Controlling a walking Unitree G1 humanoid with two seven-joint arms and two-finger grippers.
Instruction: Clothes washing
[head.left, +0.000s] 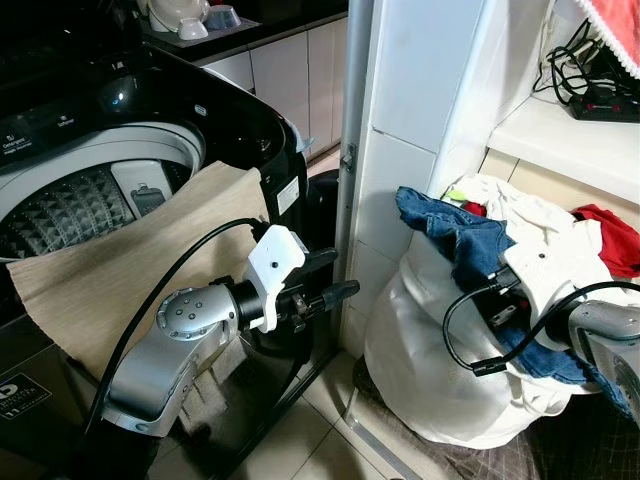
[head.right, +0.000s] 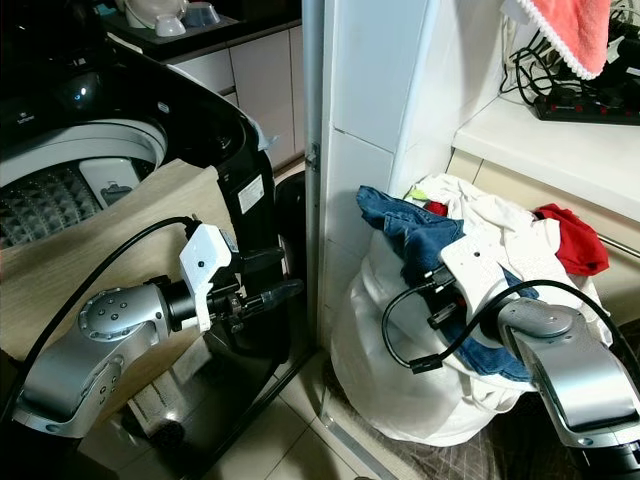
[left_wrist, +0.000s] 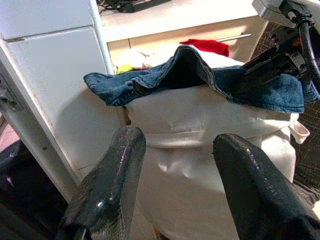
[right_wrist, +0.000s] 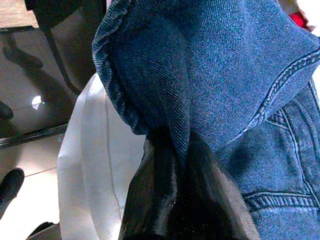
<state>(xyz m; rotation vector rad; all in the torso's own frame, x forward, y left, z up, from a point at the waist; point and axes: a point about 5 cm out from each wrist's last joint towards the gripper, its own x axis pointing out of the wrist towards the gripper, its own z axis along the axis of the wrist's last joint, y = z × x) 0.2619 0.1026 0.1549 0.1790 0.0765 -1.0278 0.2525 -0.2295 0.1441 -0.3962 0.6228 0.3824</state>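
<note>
My right gripper (right_wrist: 182, 200) pinches the denim jeans (head.left: 455, 225) atop the white laundry bag (head.left: 420, 370), far right of the washer (head.left: 95, 195). My left gripper (left_wrist: 175, 185) hangs spread, empty. Lifting could drag neighbouring clothes out.

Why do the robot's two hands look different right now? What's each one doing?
The right gripper is shut, pinching a fold of the blue jeans; the left gripper is open and holds nothing. The right one is at the white laundry bag; the left one hangs in the air in front of the washer, apart from the bag. Both have two black fingers.
</note>
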